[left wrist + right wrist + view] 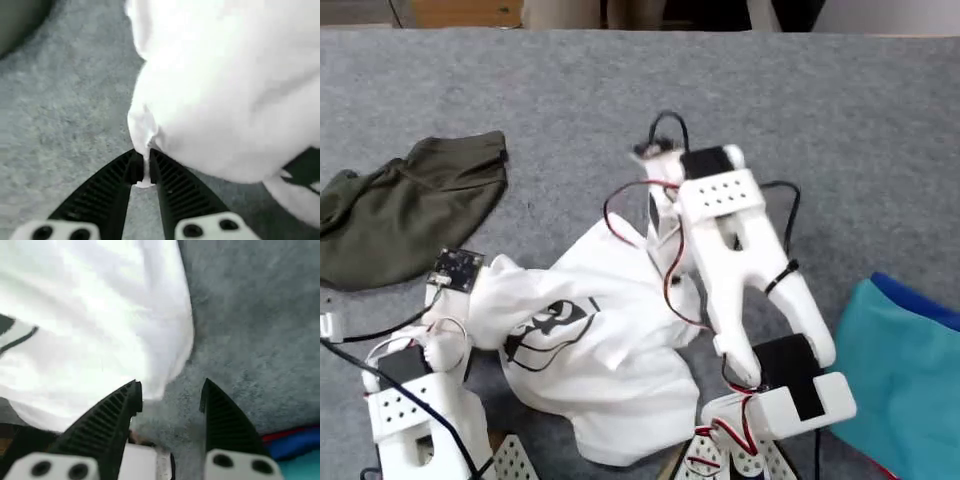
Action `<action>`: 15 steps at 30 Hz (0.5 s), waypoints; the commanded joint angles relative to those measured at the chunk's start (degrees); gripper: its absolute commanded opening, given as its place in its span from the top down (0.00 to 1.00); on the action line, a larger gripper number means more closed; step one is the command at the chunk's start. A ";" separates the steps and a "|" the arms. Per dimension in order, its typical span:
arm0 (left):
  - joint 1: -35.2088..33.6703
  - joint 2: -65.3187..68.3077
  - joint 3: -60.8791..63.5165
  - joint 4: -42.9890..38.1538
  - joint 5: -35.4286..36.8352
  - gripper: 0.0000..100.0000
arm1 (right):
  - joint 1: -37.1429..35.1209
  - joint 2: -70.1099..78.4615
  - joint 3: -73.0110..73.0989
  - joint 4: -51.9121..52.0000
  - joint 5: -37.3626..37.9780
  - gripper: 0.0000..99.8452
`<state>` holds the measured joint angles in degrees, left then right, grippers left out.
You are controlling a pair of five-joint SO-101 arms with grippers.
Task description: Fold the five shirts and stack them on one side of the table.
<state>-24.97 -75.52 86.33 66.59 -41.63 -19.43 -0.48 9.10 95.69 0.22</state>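
Left wrist view showed the left gripper [142, 174] pressed together on a thin fold of the white shirt [225, 90], with the cloth bunched up just past its tips. The right gripper [171, 392] stood spread, gripping nothing, low over the grey table [250, 315], with the shirt's edge lying by one finger. From above, the white shirt sat in a crumpled heap between the two arms, near the front of the table. An olive shirt [410, 205] lay well apart on the left. A teal shirt [890, 370] rested on the right edge, with a blue shirt [920, 300] showing beside it.
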 commanded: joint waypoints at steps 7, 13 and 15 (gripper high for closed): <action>0.44 -5.85 1.93 -0.88 2.73 0.98 | -0.31 10.95 -27.56 2.90 0.00 0.80; 0.44 -6.37 1.93 -0.79 2.81 0.98 | -6.11 33.98 -46.81 1.14 -0.09 0.80; 0.44 -6.37 1.93 -0.79 2.81 0.98 | -7.52 41.45 -54.11 1.67 -0.09 0.80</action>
<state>-24.97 -81.41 88.62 66.15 -39.34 -24.26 31.87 -33.71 97.45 0.22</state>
